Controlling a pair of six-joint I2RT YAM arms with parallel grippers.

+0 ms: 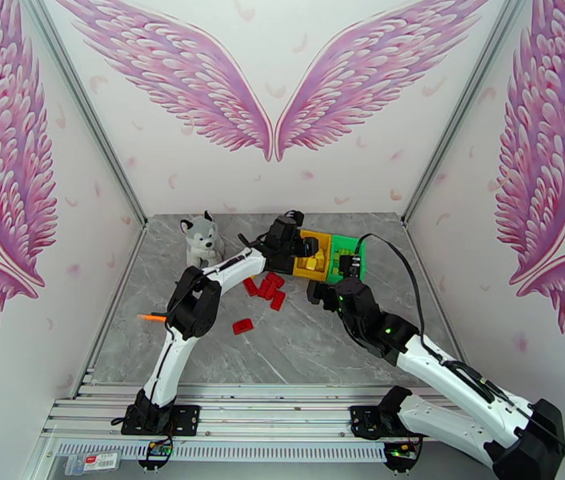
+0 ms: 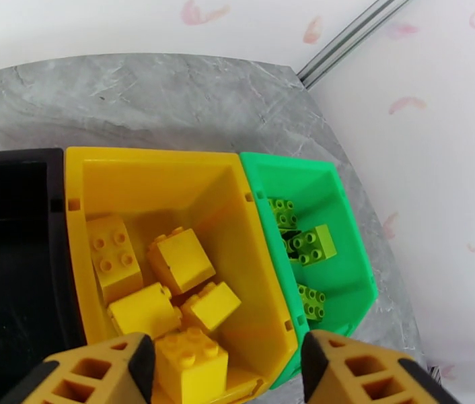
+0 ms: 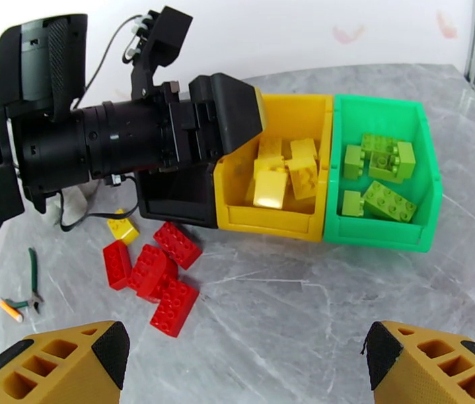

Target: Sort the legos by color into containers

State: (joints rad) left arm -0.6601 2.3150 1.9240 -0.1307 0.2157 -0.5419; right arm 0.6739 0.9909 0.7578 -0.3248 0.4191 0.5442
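1. Yellow-orange fingers of my left gripper (image 2: 227,361) stand apart at the bottom of the left wrist view, cut off by the frame edge. A yellow brick (image 2: 190,363) sits between them, close to one finger with a clear gap on the other side, so I read it as not clamped.
2. Below that gripper is the yellow bin (image 2: 150,159), with several yellow legos (image 2: 180,260) lying loose inside.
3. Joined to it is the green bin (image 2: 291,166), holding the green legos (image 2: 311,244). A few of them are half hidden behind the shared wall.
4. On the yellow bin's other side, the black bin (image 2: 15,163) is too dark for me to see into. From the right wrist, the left arm (image 3: 116,143) covers most of it.
5. My right gripper (image 3: 245,351) has its jaws wide apart over bare table (image 3: 291,284), with nothing between them. Its fingers are cut off at the bottom corners.
6. On the table in front of the black bin, the red legos (image 3: 160,267) lie in a cluster, with a stray yellow piece (image 3: 122,229) just beside them. A lone red brick (image 1: 242,326) sits apart, nearer the bases.
7. At the back left stands a plush husky (image 1: 201,238). Near the left edge lie green-handled pliers (image 3: 32,285).
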